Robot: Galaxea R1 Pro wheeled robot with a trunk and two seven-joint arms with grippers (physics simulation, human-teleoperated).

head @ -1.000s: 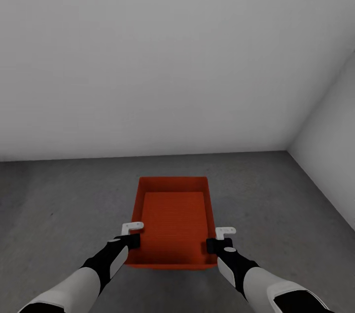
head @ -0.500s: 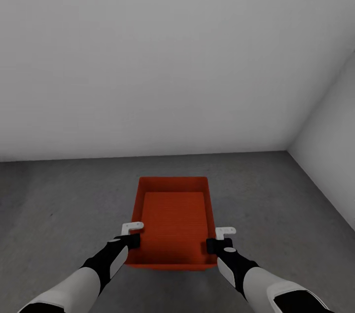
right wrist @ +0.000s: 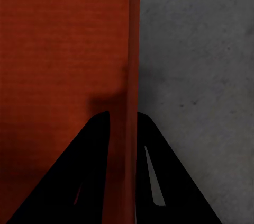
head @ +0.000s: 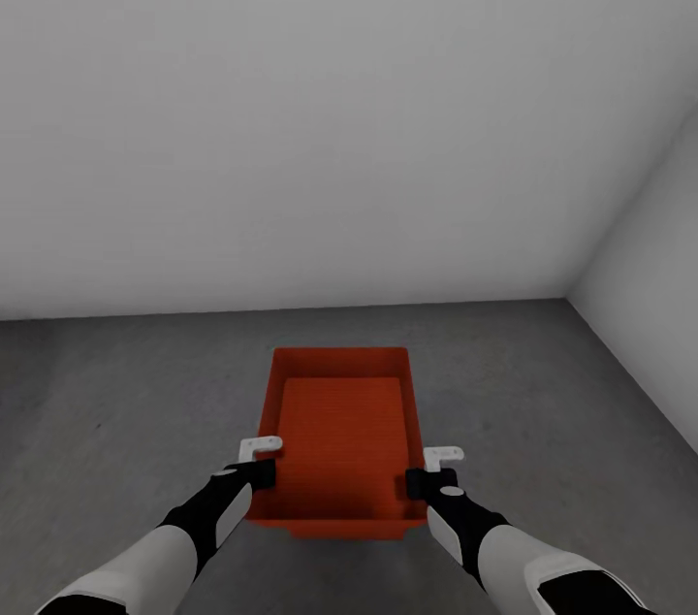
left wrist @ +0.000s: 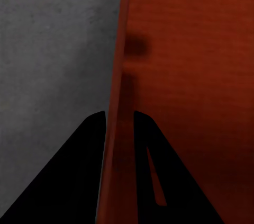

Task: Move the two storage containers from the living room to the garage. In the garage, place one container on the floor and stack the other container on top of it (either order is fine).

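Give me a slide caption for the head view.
Both grippers grip an orange bin over grey floor.

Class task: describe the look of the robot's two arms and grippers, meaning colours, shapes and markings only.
Both arms have smooth white forearm shells that turn to black at the wrists. The left gripper and right gripper each have a black body with a small white bracket-shaped piece above it. Seen from the wrist cameras, the fingers are flat black wedges with narrow slots. No cables or markings show.

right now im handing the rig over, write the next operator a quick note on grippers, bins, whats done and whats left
Left gripper: shut on the storage container, pinching its left wall.
Right gripper: shut on its right wall.
The container is over the dark grey floor, near a white-walled corner. It is above another orange bin, not on the floor.
Left to do: set it down and release, so that it is stacked on the other bin beneath.
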